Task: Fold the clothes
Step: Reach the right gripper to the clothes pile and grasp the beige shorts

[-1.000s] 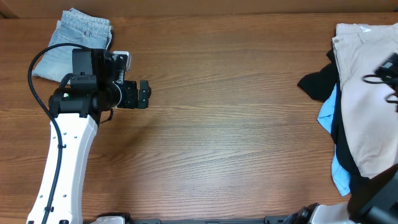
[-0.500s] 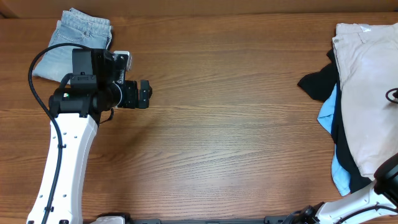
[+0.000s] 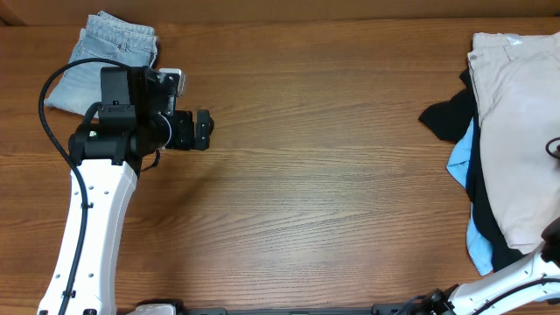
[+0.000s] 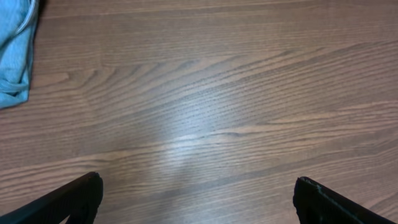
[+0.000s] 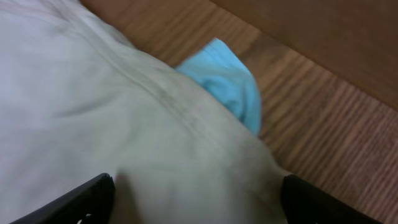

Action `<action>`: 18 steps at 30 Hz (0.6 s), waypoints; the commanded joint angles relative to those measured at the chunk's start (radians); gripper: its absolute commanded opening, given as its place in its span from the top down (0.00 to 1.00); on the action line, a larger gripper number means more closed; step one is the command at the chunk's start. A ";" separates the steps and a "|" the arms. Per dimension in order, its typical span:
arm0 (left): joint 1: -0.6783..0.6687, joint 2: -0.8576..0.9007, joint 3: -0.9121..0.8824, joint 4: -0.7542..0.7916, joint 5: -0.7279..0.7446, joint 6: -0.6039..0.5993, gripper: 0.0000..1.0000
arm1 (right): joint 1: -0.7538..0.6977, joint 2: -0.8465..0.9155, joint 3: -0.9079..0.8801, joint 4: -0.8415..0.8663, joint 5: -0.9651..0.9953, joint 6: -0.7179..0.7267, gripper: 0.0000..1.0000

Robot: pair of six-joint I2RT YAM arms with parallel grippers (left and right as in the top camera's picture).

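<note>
The clothes lie in a pile at the table's right edge: pale beige shorts point(image 3: 516, 131) on top, a black garment point(image 3: 444, 118) and a light-blue garment point(image 3: 462, 164) sticking out beneath. My left gripper point(image 3: 203, 129) is open and empty over bare wood at the left, far from the pile; its view shows both fingers wide apart point(image 4: 196, 200). My right gripper point(image 5: 196, 194) is open, just above the beige shorts point(image 5: 93, 106), with the light-blue garment point(image 5: 231, 82) beyond it. In the overhead view the right gripper is outside the frame.
Folded light-blue denim point(image 3: 112, 54) lies at the far left corner, behind my left arm; its edge shows in the left wrist view point(image 4: 15, 53). The wooden table point(image 3: 324, 175) spreads between the two arms. The right arm's base point(image 3: 379, 307) is at the front right.
The right gripper has moved off the overhead view past the right edge, down over the beige shorts. The left arm has hardly moved.
</note>
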 commanded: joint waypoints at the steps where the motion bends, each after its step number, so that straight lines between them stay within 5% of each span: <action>1: 0.003 0.010 0.018 0.013 0.001 0.001 0.00 | -0.028 0.031 0.022 0.018 -0.029 -0.005 0.18; 5: 0.003 0.018 0.018 0.023 0.002 -0.007 0.00 | -0.037 0.048 0.022 0.016 -0.034 -0.005 0.38; 12: 0.003 0.021 0.018 0.026 0.002 -0.007 0.01 | -0.038 0.046 0.024 0.005 -0.039 0.003 0.96; 18: 0.003 0.021 0.018 0.040 0.002 -0.007 0.04 | -0.038 -0.008 0.033 -0.028 -0.101 0.043 0.96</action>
